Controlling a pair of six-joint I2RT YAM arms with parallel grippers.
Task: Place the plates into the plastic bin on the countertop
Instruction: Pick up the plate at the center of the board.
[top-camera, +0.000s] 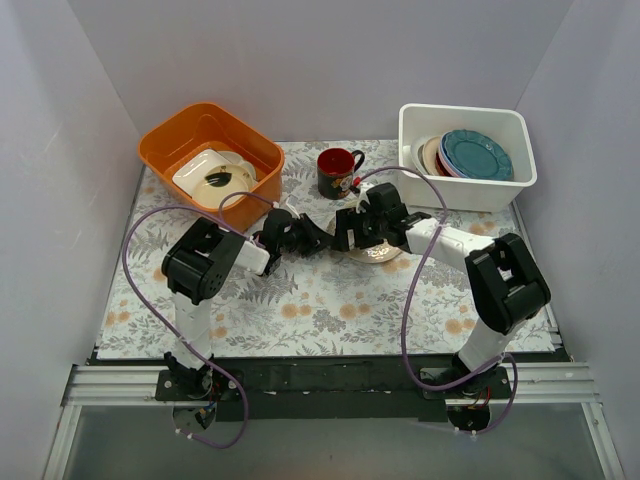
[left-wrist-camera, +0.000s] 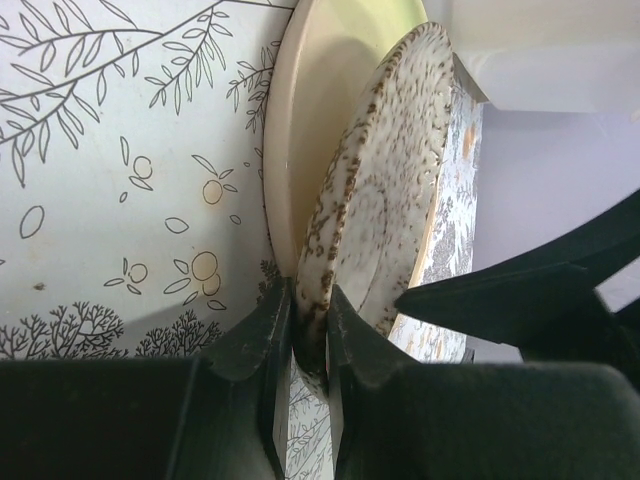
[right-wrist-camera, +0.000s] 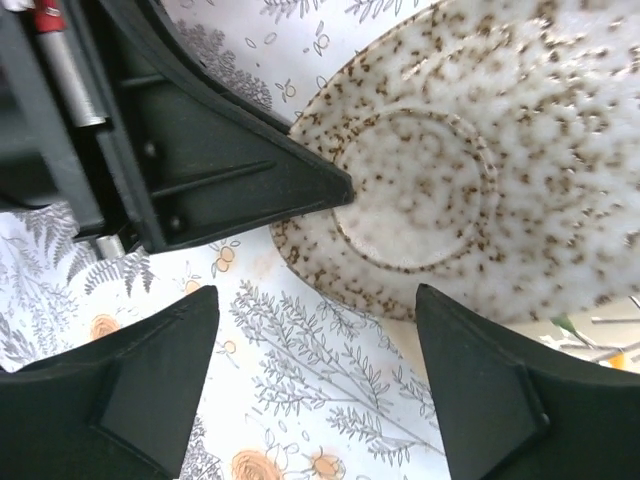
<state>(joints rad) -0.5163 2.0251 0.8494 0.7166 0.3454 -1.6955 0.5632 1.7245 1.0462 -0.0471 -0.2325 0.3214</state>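
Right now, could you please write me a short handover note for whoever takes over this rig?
Grippers: left gripper shut on the rim of the speckled plate, at the middle of the countertop; right gripper open beside that plate, holding nothing.
A cream plate sits close behind it.
Done: the teal plate and others stand in the plastic bin.
Left: speckled and cream plates to the bin.

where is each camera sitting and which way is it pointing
Top: above and behind the arm bases, looking down on the table, white bin and orange tub; both arms show.
Left wrist: looks along the left gripper, shut on a speckled plate.
Right wrist: looks down past the open right gripper at that plate.
Shared: both wrist views show the plate.
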